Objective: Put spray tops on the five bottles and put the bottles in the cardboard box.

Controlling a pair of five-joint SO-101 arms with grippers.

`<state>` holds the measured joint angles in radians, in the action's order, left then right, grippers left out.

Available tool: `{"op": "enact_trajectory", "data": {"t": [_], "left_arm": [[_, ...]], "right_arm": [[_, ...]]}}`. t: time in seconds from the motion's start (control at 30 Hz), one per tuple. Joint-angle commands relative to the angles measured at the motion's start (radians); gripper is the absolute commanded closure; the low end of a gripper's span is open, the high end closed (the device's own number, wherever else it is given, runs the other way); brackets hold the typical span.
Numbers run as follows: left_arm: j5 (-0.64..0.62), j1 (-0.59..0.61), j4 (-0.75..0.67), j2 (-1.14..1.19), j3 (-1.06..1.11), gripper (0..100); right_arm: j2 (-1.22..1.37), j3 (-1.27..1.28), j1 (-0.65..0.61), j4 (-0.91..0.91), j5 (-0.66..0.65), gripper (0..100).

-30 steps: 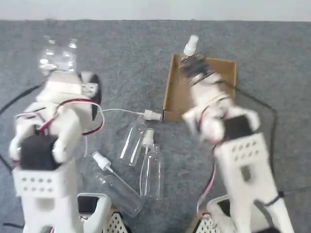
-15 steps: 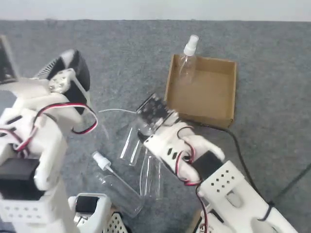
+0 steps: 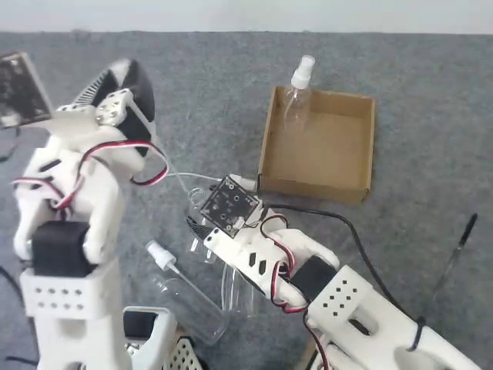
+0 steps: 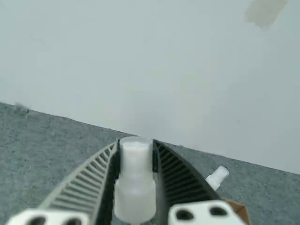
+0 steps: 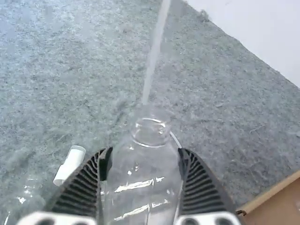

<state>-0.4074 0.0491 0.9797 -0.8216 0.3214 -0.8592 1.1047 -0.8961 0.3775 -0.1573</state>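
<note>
My left gripper (image 4: 136, 143) is raised at the left of the table (image 3: 108, 92) and is shut on a white spray top (image 4: 135, 183). My right gripper (image 5: 144, 154) sits low at the table's middle (image 3: 196, 227), closed. Its fingers (image 5: 96, 180) hold a clear bottle (image 5: 147, 161) with no top (image 3: 202, 199). A loose spray top (image 3: 243, 183) with a long thin tube (image 5: 154, 51) lies just beyond it. The cardboard box (image 3: 354, 181) at the back right holds one upright bottle with a spray top (image 3: 296, 96).
An uncapped bottle (image 3: 185, 297) lies at the front beside the left arm's base. Another bottle (image 3: 240, 289) lies partly under the right arm. A white spray head (image 5: 69, 164) rests on the grey mat next to the right gripper. A black cable (image 3: 370, 254) trails right.
The right arm left the capped bottle standing in the box and swung down to the bottles at the middle. The left arm lifted and turned its gripper upward.
</note>
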Motion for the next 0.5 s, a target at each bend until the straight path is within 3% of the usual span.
{"op": "enact_trajectory", "data": {"t": [0.0, 0.2, 0.47], "left_arm": [[-0.006, -0.005, -0.068, -0.011, 0.042, 99], [-0.006, -0.025, -0.087, -0.011, 0.102, 99], [-0.002, -0.1, 0.086, -0.012, 0.107, 99]], "right_arm": [[-0.045, -0.012, -0.007, -0.028, 0.018, 99.2], [-0.045, -0.011, -0.005, -0.028, 0.018, 99.2], [-0.045, 0.002, -0.005, 0.053, 0.014, 99.2]]}}
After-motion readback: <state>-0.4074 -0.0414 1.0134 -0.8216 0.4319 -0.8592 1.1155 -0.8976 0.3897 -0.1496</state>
